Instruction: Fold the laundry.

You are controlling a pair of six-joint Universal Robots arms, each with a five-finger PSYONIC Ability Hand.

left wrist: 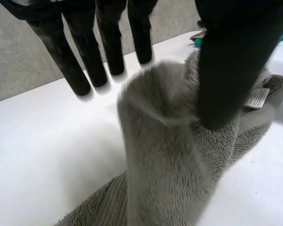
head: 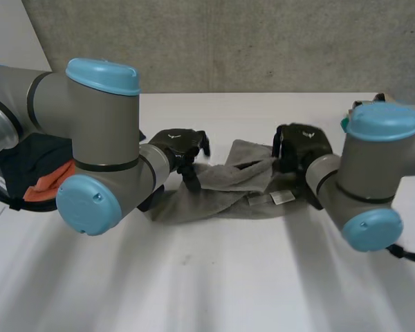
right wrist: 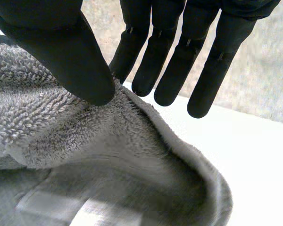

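Grey towel [head: 225, 188] bunched in the middle of the white table [head: 214, 283].
The right hand [head: 303, 144] pinches a raised edge at one end between its thumb and straight fingers [right wrist: 179, 61]. At the other end, the left hand [head: 180, 142] stays unclenched, its thumb pressing a fold and its fingers [left wrist: 108, 42] beyond the cloth.
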